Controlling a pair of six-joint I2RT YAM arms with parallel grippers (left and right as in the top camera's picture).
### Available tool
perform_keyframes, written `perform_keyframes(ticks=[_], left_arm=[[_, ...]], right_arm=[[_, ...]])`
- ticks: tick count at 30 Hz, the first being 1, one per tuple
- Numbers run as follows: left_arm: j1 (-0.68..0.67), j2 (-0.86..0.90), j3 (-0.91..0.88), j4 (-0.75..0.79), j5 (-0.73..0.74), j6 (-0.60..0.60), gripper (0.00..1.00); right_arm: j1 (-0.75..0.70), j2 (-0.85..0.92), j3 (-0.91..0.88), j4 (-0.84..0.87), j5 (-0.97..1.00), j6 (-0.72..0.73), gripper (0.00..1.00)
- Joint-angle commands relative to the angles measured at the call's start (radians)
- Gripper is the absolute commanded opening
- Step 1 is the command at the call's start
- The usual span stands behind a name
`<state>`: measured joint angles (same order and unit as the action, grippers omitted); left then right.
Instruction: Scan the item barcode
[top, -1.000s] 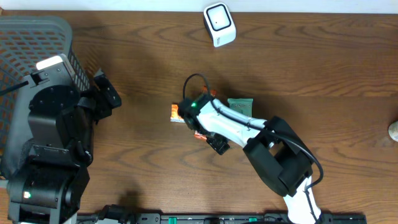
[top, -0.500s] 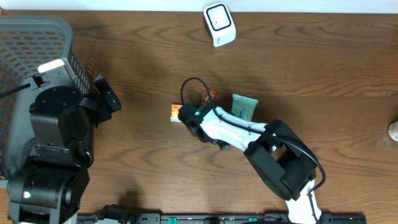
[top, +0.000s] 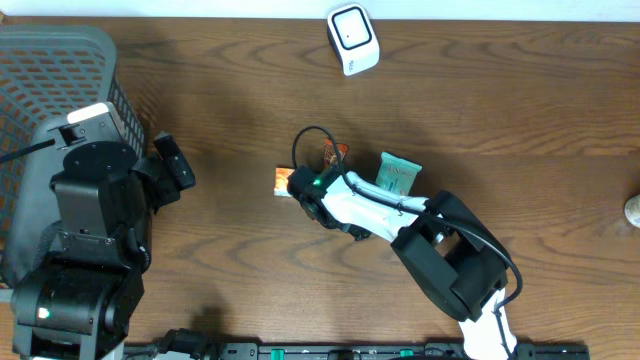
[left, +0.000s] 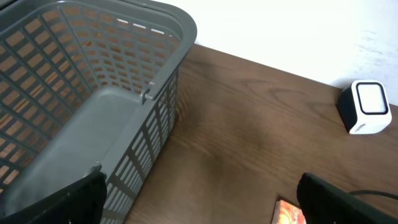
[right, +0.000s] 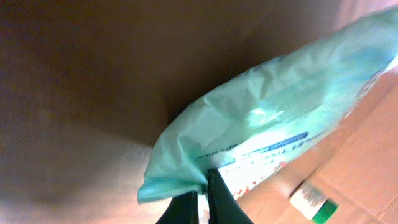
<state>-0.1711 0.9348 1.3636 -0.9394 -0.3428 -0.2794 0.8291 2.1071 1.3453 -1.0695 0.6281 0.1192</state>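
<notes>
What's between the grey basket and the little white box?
Nothing. Only bare brown wooden table lies between the grey plastic mesh basket and the small white scanner box, clearest in the left wrist view.

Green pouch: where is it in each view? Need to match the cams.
Overhead: green pouch just right of centre, partly under the right arm.
Left wrist: not in it.
Right wrist: green pouch fills the middle, its bottom edge pinched by the right hand.
Shared landmark: brown wooden table, seen in all three.

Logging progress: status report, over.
Left gripper open by basket. Right gripper shut on green packet, at its edge. Orange packet close by; scanner apart.
</notes>
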Motion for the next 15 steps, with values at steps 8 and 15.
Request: perform_keyframes(ticks=[8, 15], left_arm=[[0.005, -0.002, 0.006, -0.003, -0.010, 0.017, 0.98], [0.005, -0.002, 0.006, -0.003, -0.010, 0.017, 0.98]], right_arm=[[-0.076, -0.220, 0.140, -0.094, -0.652, -0.050, 0.01], [-0.222, -0.344, 0.140, -0.161, -0.793, -0.041, 0.03]])
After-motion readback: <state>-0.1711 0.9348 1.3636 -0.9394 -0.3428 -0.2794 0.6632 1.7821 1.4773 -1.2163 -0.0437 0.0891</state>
